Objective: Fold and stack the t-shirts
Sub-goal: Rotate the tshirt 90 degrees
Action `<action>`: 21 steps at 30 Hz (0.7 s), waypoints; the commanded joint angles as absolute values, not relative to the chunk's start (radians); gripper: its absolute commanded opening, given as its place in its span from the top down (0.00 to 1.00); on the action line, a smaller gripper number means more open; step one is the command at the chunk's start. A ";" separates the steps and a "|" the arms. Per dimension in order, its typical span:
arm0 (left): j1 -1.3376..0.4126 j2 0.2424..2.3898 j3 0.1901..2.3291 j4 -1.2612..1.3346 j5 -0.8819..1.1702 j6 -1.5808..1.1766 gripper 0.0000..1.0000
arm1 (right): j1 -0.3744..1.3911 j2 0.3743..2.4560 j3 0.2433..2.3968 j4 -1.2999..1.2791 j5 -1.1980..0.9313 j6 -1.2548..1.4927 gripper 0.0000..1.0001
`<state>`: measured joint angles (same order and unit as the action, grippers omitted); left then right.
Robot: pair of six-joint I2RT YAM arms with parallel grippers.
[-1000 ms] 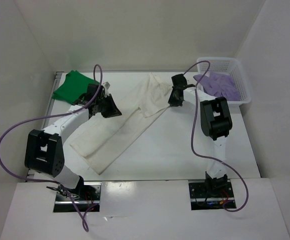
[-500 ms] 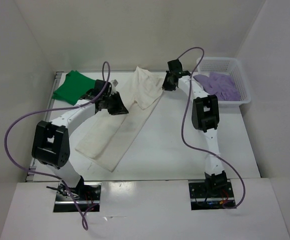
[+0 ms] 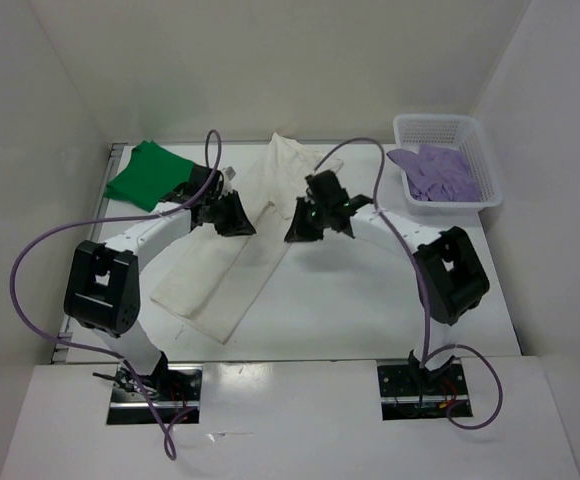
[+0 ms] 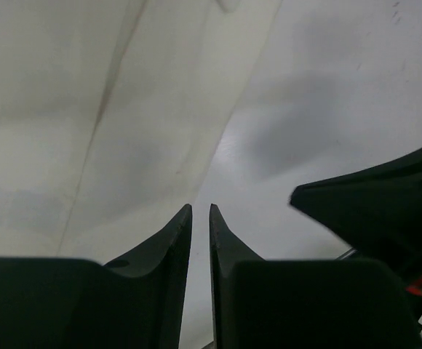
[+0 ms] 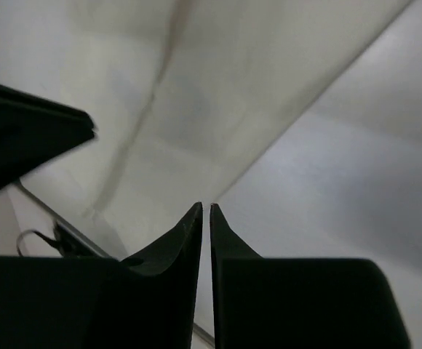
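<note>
The white t-shirt (image 3: 225,270) lies as a long folded strip running from the back centre to the front left of the table (image 3: 370,300). At the back left lies the green t-shirt (image 3: 148,175). The purple t-shirt (image 3: 435,170) sits in the basket. My left gripper (image 3: 238,222) hovers over the white strip's middle; in the left wrist view its tips (image 4: 201,211) stand a narrow gap apart with nothing between them, over the cloth (image 4: 87,109) edge. My right gripper (image 3: 300,228) is at the strip's right edge, its tips (image 5: 205,207) almost touching and empty above the cloth (image 5: 196,87).
A white lattice basket (image 3: 487,170) stands at the back right corner. White walls close the table on three sides. Purple cables arc over both arms. The two grippers are close together, and each shows as a dark shape in the other's wrist view.
My right gripper has swung from the shirt's far end near the basket to its right edge at the middle. The white shirt's far part lies about as wide as before. The left gripper shifted slightly.
</note>
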<state>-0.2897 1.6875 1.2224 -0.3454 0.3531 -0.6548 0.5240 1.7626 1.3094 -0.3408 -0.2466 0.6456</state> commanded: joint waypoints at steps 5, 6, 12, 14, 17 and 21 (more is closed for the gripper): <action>-0.262 1.560 1.082 -0.364 0.315 -0.644 0.78 | 0.565 1.885 1.239 -0.207 -0.336 0.746 0.63; -0.262 1.548 1.066 -0.377 0.298 -0.634 0.78 | 0.565 1.919 1.250 -0.207 -0.345 0.746 0.63; -0.198 1.480 0.921 -0.359 0.282 -0.670 0.78 | 0.565 2.052 1.333 -0.198 -0.316 0.746 0.58; -0.158 1.459 0.885 -0.341 0.313 -0.690 0.78 | 0.565 2.077 1.333 -0.181 -0.325 0.758 0.53; -0.111 1.447 0.861 -0.341 0.322 -0.690 0.78 | 0.565 2.118 1.356 -0.172 -0.325 0.758 0.61; -0.101 1.447 0.861 -0.341 0.322 -0.690 0.78 | 0.491 2.129 1.353 -0.210 -0.316 0.729 0.99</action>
<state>-0.1005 1.4879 0.8562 -0.3668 0.2974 -0.6857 0.5453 2.1036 1.3533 -0.1970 -0.3653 0.7631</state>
